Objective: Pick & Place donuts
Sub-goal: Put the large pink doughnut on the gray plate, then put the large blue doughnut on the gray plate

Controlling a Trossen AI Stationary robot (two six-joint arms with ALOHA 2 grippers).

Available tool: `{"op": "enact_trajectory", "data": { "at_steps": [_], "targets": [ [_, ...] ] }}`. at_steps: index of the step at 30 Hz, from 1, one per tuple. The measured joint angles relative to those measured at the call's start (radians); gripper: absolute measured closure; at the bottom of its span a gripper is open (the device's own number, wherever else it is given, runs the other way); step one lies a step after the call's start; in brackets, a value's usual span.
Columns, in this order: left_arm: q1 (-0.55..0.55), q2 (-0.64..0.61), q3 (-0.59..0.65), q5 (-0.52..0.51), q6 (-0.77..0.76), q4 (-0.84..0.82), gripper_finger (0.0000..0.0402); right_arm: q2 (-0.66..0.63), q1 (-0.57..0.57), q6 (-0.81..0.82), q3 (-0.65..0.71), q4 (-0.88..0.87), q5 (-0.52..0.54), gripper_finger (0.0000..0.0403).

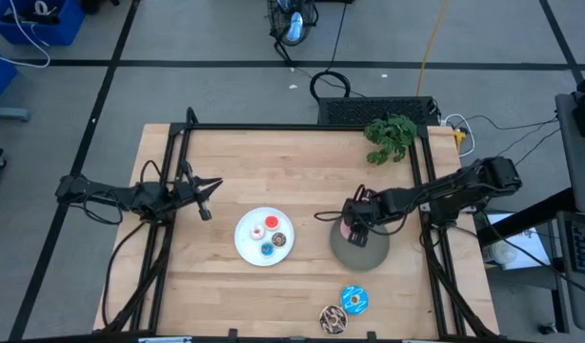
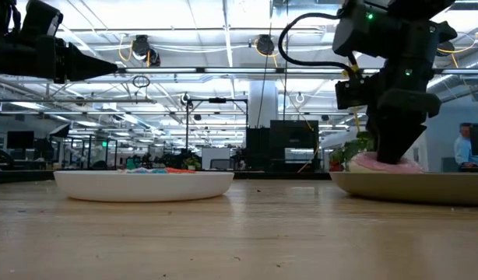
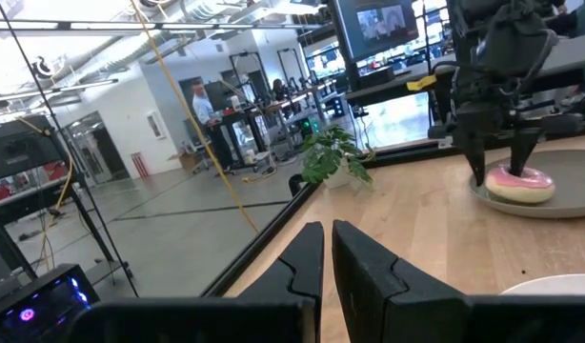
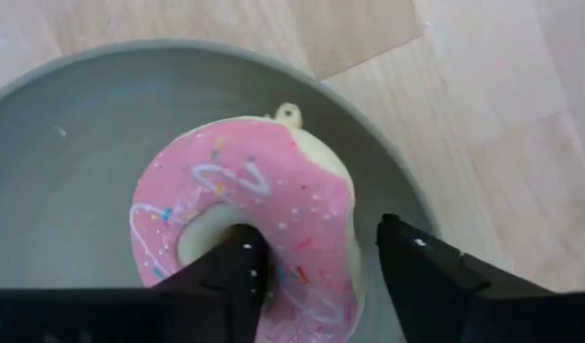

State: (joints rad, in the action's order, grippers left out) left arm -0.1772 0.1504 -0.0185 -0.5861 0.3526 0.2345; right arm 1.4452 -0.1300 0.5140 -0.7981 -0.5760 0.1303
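Light wooden table (image 1: 226, 152), plank-jointed. Directly on it: white plate (image 1: 247, 243) near centre; grey plate (image 1: 369, 255) to its right; blue sprinkled donut (image 1: 354, 300) and brown donut (image 1: 333, 319) near the front edge; green plant (image 1: 392, 136) at the back right.

The right gripper (image 1: 351, 232) hangs over a plate (image 1: 369, 255) on the worktop (image 1: 273, 167), one finger in the hole of a donut (image 4: 250, 229) lying on it. Left of that gripper, a second plate (image 1: 247, 238) holds four tiny donuts (image 1: 270, 236). Nearer the front edge lie two more donuts (image 1: 344, 310). A plant (image 1: 391, 136) stands behind. The left gripper (image 1: 205, 197) hovers left of the second plate.
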Motion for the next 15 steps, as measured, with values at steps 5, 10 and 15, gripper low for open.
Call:
{"op": "enact_trajectory", "data": {
  "at_steps": [5,10,15],
  "targets": [
    [0.000,0.000,0.000,0.000,0.000,0.000,0.0369,-0.024,0.016,0.012,0.000,-0.004,0.000,0.0193],
    [0.000,0.000,0.000,0.000,0.001,0.001,0.0369,-0.047,0.019,-0.003,0.000,-0.005,-0.001,0.0183],
    [0.000,0.000,0.000,0.000,0.001,0.002,0.0369,-0.088,0.019,-0.008,0.000,-0.007,-0.001,0.0182]
  ]
}}
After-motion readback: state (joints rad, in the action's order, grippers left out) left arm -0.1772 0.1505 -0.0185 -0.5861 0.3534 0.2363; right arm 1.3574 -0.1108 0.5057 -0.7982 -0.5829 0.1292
